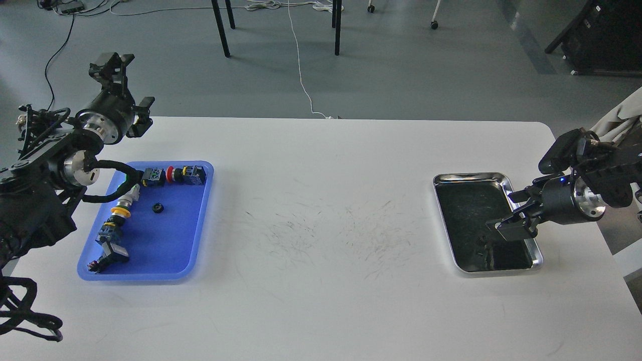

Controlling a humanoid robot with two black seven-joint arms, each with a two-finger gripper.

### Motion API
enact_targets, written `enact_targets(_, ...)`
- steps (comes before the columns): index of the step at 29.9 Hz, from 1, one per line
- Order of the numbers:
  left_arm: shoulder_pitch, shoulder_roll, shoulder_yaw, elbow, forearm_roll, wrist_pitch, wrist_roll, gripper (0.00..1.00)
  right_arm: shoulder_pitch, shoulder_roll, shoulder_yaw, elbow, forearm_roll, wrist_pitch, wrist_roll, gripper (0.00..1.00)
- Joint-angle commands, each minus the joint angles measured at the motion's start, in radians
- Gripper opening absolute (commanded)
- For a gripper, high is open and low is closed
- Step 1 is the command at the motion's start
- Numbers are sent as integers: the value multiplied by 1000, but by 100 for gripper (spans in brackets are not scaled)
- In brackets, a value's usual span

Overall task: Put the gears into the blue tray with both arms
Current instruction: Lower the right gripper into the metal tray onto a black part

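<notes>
Gear far from right pincer

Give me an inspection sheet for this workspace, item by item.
Surface: white table, dark scuff marks mid-way.
Job's things: one small black toothed gear lies in the rectangular blue plastic tray.
Clutter: colourful push-button switches along the blue tray's far and left sides; shiny silver metal tray with a dark inside, a tiny dark speck in it, too small to identify.
Grippers: left tool raised beyond the blue tray, open; right tool low over the silver tray, fingers spread.
Cables: black loom on left arm; white cable on floor.
Surroundings: grey floor, black chair legs.
</notes>
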Motion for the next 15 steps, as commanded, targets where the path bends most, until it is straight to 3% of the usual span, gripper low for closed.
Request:
enact_targets(1, -2, 3, -8, 0, -1, 0, -3, 99, -24, 39, -3, -30, -3, -8, 0, 84)
enact_targets(15, 2, 4, -8, 0, -3, 11, -12, 99, -47, 161, -24, -142, -3, -18, 0, 73)
